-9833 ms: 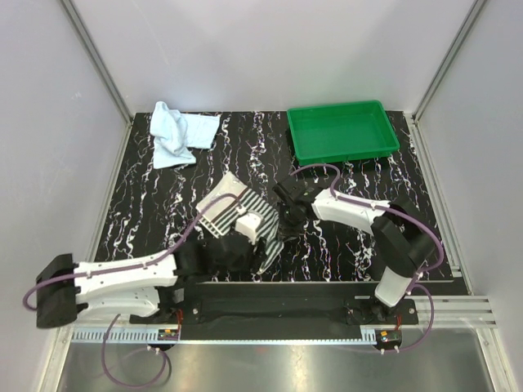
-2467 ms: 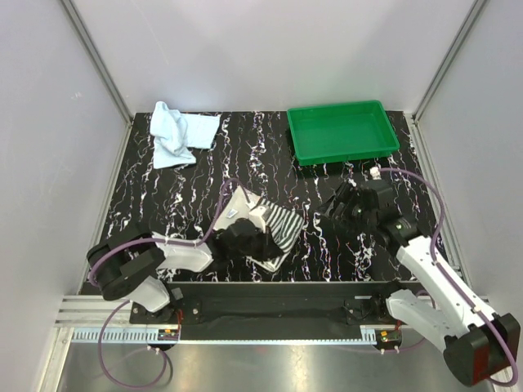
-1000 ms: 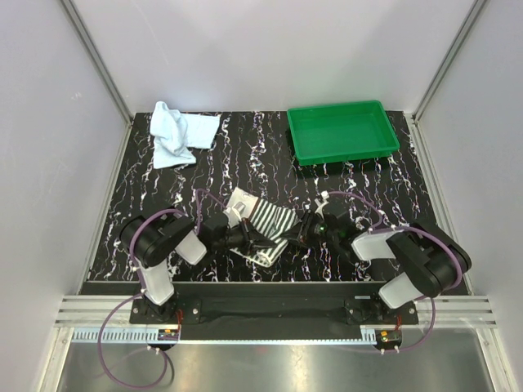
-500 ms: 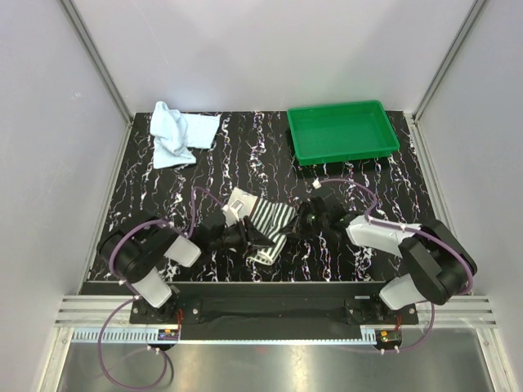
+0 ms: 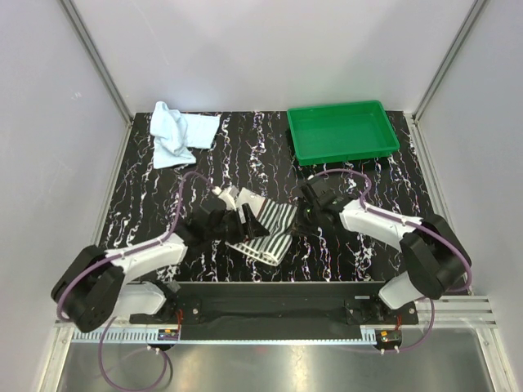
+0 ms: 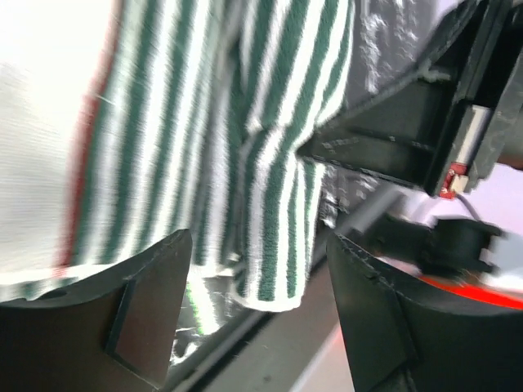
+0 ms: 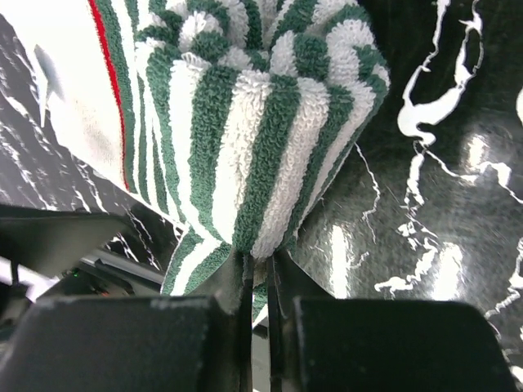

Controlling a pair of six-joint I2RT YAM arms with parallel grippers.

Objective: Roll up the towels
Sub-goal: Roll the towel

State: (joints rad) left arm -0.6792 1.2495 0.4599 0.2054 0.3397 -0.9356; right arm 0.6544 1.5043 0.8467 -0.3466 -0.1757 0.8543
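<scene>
Right end effector (image 7: 260,263) — striped towel (image 5: 268,227) diagonal

The striped towel (image 5: 270,224) is showing narrow dark green and white stripes with a thin red line edging a plain white band, the other towel (image 5: 176,135) is showing pale blue, the tray (image 5: 343,131) is showing bright green, and the surface (image 5: 245,159) is showing black with white marble veining.

Left arm (image 5: 151,255) and right arm (image 5: 377,220): white shells, black joints. Purple cables (image 5: 181,204) run along each; the blurred fingers (image 6: 139,318) seem black.
</scene>
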